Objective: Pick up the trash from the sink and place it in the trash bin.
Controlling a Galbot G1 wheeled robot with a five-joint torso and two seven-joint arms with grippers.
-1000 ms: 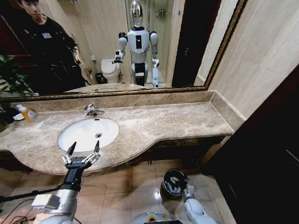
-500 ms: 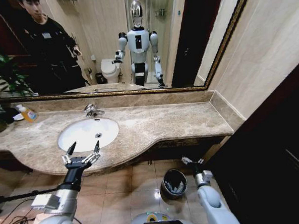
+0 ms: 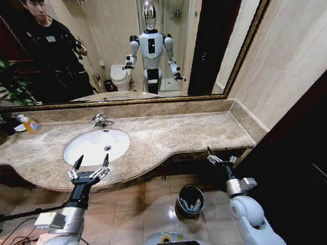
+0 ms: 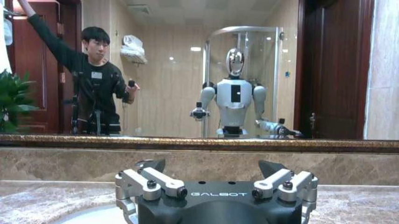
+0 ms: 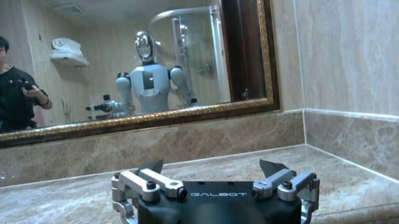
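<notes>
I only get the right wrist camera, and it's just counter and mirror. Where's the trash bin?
Observer: The trash bin stands on the floor, below the front edge of the counter. Pale bits lie inside it.
Operator: Is my right gripper near it?
Observer: The right gripper is open, up by the counter's edge, above the bin and to its right.
Operator: And the other one?
Observer: The left gripper is open too, at the counter's front edge, just before the sink.
</notes>
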